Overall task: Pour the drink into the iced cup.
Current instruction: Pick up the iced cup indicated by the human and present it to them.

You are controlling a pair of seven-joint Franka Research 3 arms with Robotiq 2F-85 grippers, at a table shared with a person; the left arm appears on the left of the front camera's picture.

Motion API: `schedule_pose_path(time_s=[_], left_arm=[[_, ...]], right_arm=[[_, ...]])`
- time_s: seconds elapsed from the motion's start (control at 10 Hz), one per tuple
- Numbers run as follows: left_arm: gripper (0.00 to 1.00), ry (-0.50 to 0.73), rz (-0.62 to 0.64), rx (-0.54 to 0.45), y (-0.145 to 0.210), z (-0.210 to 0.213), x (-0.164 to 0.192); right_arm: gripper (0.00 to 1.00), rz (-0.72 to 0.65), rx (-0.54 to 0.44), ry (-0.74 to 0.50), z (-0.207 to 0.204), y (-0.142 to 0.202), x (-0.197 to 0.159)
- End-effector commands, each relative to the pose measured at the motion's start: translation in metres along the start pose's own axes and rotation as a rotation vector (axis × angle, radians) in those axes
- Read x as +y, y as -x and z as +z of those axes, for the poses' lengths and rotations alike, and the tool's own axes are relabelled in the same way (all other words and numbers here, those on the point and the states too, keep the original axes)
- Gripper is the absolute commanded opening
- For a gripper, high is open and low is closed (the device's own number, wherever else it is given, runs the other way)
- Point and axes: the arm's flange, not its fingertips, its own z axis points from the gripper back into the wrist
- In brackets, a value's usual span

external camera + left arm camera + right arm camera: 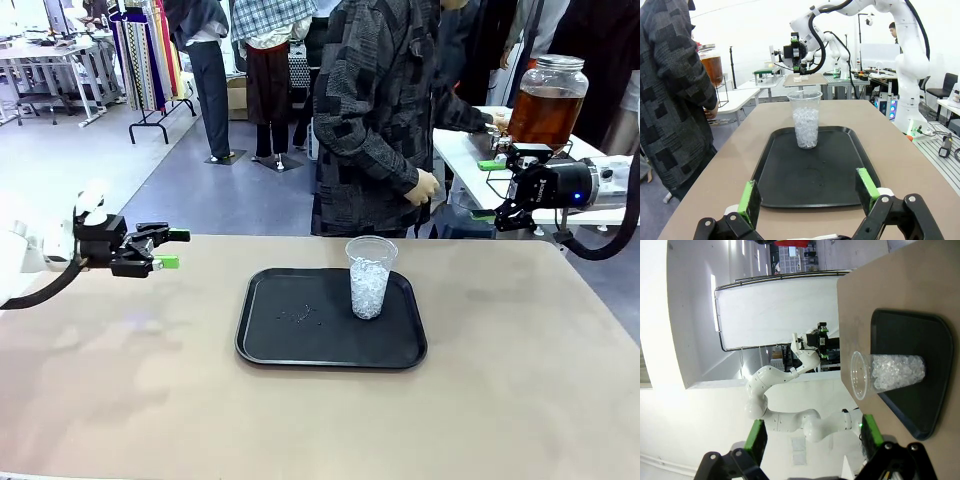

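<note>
Iced cup at tray's far-right corner; jar holds amber drink. Left gripper, right gripper: wide, empty.

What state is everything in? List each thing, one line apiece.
cup: upright, part filled with ice, no liquid.
tray: flat, cup standing on it.
dispenser jar: upright, lidded, holding amber drink.
left gripper: open, empty.
right gripper: open, empty.

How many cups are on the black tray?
1. The iced cup stands upright on the tray, toward its far right corner.
</note>
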Motion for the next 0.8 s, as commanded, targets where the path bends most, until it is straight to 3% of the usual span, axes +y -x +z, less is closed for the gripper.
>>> schedule_pose_path(time_s=[0.0,0.7], left_arm=[[1.00,-0.001,0.007,0.003,-0.0026,-0.0004,0.0001],[1.00,-0.001,0.007,0.003,-0.0026,-0.0004,0.0001]], right_arm=[[1.00,0.004,-0.004,0.003,-0.0003,-0.0007,0.0016],[1.00,0.004,-0.004,0.003,-0.0003,-0.0007,0.0016]])
